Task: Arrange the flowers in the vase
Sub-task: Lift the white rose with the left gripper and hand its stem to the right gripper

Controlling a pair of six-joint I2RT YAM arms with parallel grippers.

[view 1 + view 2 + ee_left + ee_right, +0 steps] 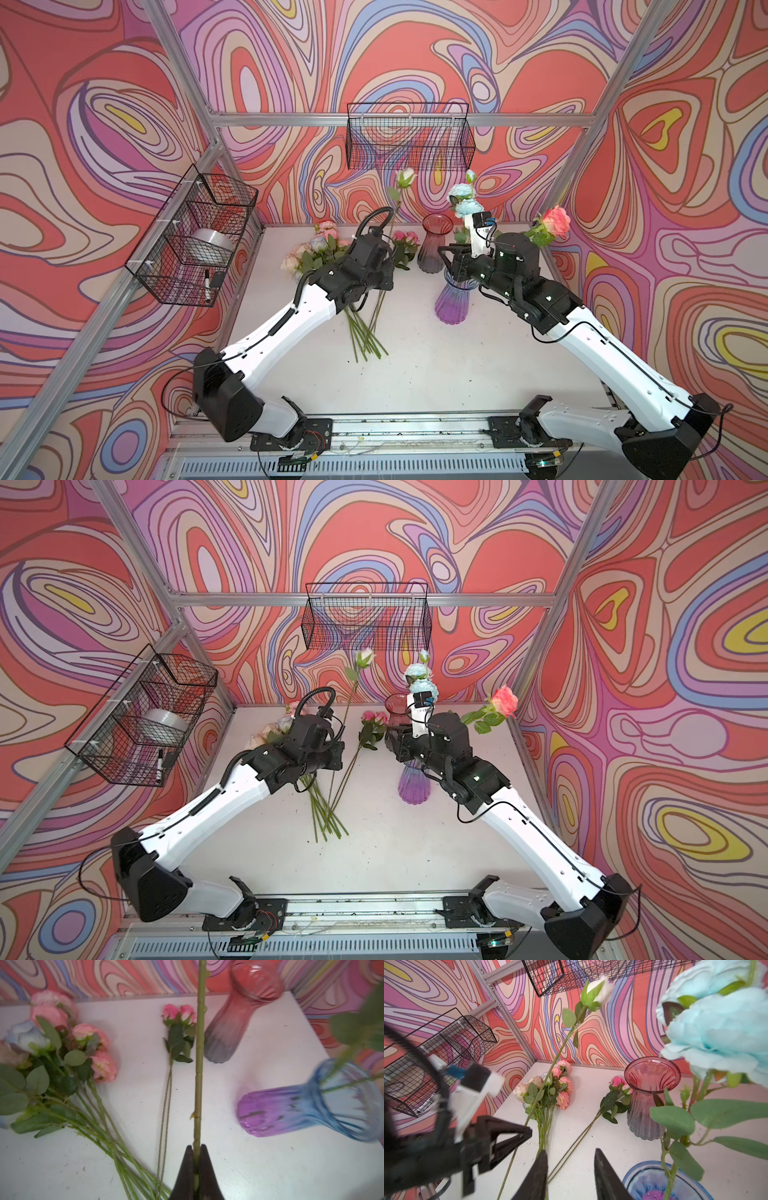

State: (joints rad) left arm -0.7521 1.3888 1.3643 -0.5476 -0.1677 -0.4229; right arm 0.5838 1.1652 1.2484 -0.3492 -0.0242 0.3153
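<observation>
My left gripper (197, 1149) is clamped on the white rose (405, 178) stem, bloom raised in the air; right gripper (571, 1150) jaws apart, nothing in them, near the blue-purple vase (451, 299); I see pale blue blooms (465, 203) and a coral rose (556, 220) standing in it; remaining flowers (316, 251) lie on the table (415, 365), left of the red vase (435, 245).

1. My left arm (270, 332) and right arm (615, 353) wear white shells between black joint housings.
2. Thin black cables trail along both, and a black corrugated hose (368, 216) loops at my left wrist.
3. A white bracket (476, 241) carries my right wrist's black camera.
4. My claw fingers (185, 1172) are matte black wedges.
</observation>
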